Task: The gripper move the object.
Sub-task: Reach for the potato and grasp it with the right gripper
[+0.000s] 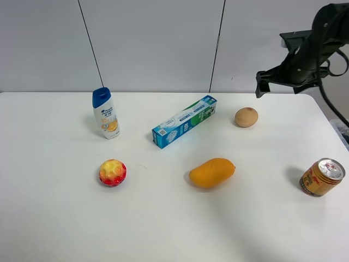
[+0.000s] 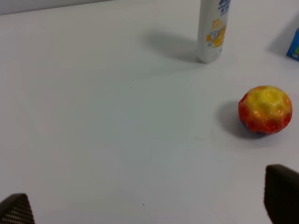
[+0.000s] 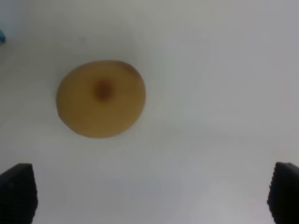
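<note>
Exterior high view: a round tan fruit (image 1: 246, 117) lies on the white table (image 1: 54, 218), near the right end of the blue box (image 1: 184, 121) and behind the mango (image 1: 212, 172). The right gripper (image 1: 262, 83) hangs above and behind the fruit, clear of it. Right wrist view: its jaws are spread wide, grasping nothing. Left wrist view: the left gripper (image 2: 149, 205) is likewise spread and empty, near the red-and-yellow ball (image 2: 265, 109).

A broad white surface (image 1: 54, 218) fills nearly everything in front of me. Its far edge meets a pale grey wall (image 1: 158, 43) crossed by two thin dark lines (image 1: 90, 38). The light is soft and even, and shadows are faint.
</note>
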Action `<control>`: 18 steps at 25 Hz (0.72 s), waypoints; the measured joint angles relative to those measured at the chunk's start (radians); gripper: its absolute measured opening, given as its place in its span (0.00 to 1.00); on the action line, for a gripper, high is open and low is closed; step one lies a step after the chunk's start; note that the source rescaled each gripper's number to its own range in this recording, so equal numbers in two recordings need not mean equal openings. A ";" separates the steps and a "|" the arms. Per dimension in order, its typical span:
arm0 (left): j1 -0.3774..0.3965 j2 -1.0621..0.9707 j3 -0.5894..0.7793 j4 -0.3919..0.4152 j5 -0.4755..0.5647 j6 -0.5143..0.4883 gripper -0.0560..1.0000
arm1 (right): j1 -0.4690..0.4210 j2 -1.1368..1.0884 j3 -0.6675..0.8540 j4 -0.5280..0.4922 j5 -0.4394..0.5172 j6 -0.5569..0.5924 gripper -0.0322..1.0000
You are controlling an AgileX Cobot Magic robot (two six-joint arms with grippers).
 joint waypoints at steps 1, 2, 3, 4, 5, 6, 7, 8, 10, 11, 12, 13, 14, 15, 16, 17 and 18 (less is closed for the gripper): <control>0.000 0.000 0.000 0.000 0.000 0.000 1.00 | 0.008 0.023 -0.013 0.007 0.000 0.000 1.00; 0.000 0.000 0.000 0.000 0.000 0.000 1.00 | 0.014 0.048 -0.022 0.020 -0.003 0.000 1.00; 0.000 0.000 0.000 0.000 0.000 0.000 1.00 | 0.020 0.069 -0.025 0.020 -0.004 0.000 1.00; 0.000 0.000 0.000 0.000 0.000 0.000 1.00 | 0.026 0.089 -0.028 0.020 -0.007 0.000 1.00; 0.000 0.000 0.000 0.000 0.000 0.000 1.00 | 0.030 0.104 -0.028 0.020 -0.010 0.001 1.00; 0.000 0.000 0.000 0.000 0.000 0.000 1.00 | 0.033 0.121 -0.029 0.020 -0.009 0.001 1.00; 0.000 0.000 0.000 0.000 0.000 0.000 1.00 | 0.035 0.136 -0.029 0.020 -0.007 0.002 1.00; 0.000 0.000 0.000 0.000 0.000 0.000 1.00 | 0.036 0.148 -0.029 0.020 -0.007 0.003 1.00; 0.000 0.000 0.000 0.000 0.000 0.000 1.00 | 0.037 0.170 -0.029 0.020 -0.007 0.003 1.00; 0.000 0.000 0.000 0.000 0.000 0.000 1.00 | 0.037 0.178 -0.029 0.020 -0.009 0.003 1.00; 0.000 0.000 0.000 0.000 0.000 0.000 1.00 | 0.037 0.182 -0.029 0.020 -0.014 0.003 1.00; 0.000 0.000 0.000 0.000 0.000 0.000 1.00 | 0.037 0.187 -0.029 0.020 -0.021 0.003 1.00; 0.000 0.000 0.000 0.000 0.000 0.000 1.00 | 0.037 0.189 -0.029 0.020 -0.028 0.003 1.00; 0.000 0.000 0.000 0.000 0.000 0.000 1.00 | 0.037 0.192 -0.029 0.020 -0.037 0.003 1.00; 0.000 0.000 0.000 0.000 0.000 0.000 1.00 | 0.037 0.195 -0.029 0.020 -0.050 0.003 1.00; 0.000 0.000 0.000 0.000 0.000 0.000 1.00 | 0.037 0.202 -0.030 0.020 -0.061 0.003 1.00; 0.000 0.000 0.000 0.000 0.000 0.000 1.00 | 0.037 0.207 -0.030 0.020 -0.073 0.003 1.00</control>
